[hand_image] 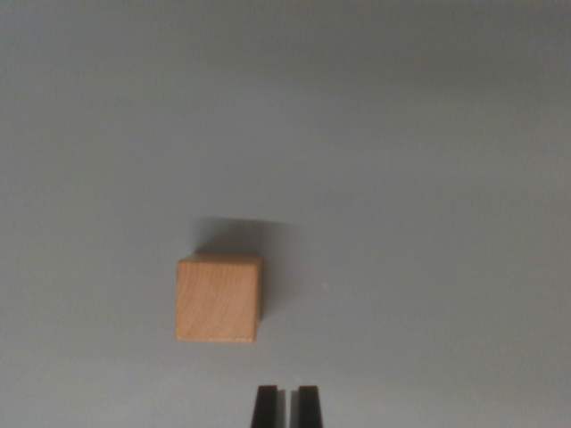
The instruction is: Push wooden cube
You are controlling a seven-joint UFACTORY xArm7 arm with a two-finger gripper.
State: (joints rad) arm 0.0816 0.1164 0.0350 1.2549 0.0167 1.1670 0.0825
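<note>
A light wooden cube (pixel 219 298) rests on a plain grey surface (pixel 401 178), a little left of centre in the wrist view. Its shadow falls on the surface just beyond it. My gripper (pixel 286 406) shows at the bottom edge as two dark fingertips (pixel 265 407) with only a thin slit between them, so it is shut with nothing held. The tips lie below and slightly to the wrist view's right of the cube, apart from it by a short gap.
</note>
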